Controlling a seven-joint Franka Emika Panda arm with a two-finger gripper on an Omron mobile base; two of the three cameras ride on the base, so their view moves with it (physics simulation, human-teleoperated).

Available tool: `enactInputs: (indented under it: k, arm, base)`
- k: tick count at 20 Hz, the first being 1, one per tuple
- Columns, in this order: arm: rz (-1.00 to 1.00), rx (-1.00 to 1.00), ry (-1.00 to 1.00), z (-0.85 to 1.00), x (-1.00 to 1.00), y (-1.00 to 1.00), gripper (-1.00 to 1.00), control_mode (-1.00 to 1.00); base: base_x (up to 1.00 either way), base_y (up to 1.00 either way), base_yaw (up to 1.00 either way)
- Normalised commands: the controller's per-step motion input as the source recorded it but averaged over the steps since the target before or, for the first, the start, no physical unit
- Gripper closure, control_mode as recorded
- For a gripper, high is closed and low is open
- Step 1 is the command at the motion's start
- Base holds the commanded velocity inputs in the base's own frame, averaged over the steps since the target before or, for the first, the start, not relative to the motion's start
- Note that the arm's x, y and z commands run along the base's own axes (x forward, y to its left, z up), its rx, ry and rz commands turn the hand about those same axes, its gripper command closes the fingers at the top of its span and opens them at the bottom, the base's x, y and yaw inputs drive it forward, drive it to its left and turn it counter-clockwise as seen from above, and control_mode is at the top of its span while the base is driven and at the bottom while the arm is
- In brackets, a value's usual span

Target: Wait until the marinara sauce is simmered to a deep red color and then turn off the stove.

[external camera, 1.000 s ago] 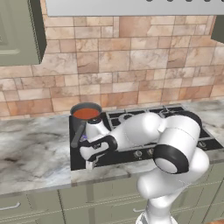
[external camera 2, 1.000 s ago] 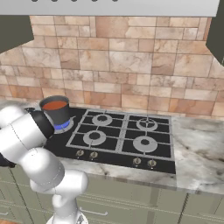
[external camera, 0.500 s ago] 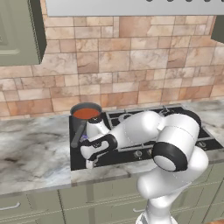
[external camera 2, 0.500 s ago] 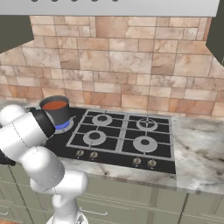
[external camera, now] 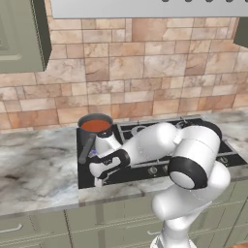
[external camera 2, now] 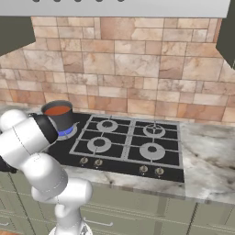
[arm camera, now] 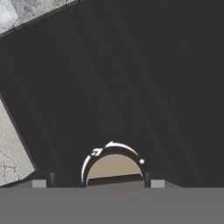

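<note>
The marinara sauce (external camera: 95, 126) (external camera 2: 57, 110) is an orange-red disc in a small dark saucepan (external camera: 91, 137) on the stove's (external camera 2: 124, 161) back left burner, where a blue flame (external camera 2: 67, 132) burns. My gripper (external camera: 99, 178) (arm camera: 99, 181) points down at the stove's front left corner. In the hand view a round tan knob (arm camera: 114, 168) with a white arc around it sits between my two fingertips (arm camera: 52, 178). One tip is close beside it and the other stands a little apart, so the gripper is open around it.
The pan's long handle (external camera: 87, 148) reaches forward just beside my hand. More knobs (external camera 2: 143, 169) line the stove's front edge, right of my arm. Marble counter (external camera: 34, 169) lies left of the stove, with a tiled wall behind.
The fingers have drawn in around the knob. The hand, the pan and the base have stayed in place.
</note>
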Motion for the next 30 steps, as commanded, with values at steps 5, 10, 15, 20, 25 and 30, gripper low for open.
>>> enactInputs:
  k: [5, 10, 15, 20, 25, 30]
  arm:
    - [-0.01, 0.00, -0.01, -0.03, 0.19, 0.07, -1.00, -1.00]
    - [-0.02, 0.00, 0.00, -0.06, 0.07, 0.20, -1.00, -1.00]
    - [-0.01, 0.00, 0.00, -0.02, 0.00, 0.10, -1.00, -1.00]
    - [0.00, 0.00, 0.00, 0.00, 0.00, 0.00, -1.00, -1.00]
    - [0.00, 0.00, 0.00, 0.00, 0.00, 0.00, -1.00, -1.00]
    - [0.00, 0.00, 0.00, 0.00, 0.00, 0.00, -1.00, -1.00]
  base:
    - [0.00, 0.00, 0.00]
    - [0.00, 0.00, 0.00]
    - [0.00, 0.00, 0.00]
    - [0.00, 0.00, 0.00]
    - [0.00, 0.00, 0.00]
    - [0.00, 0.00, 0.00]
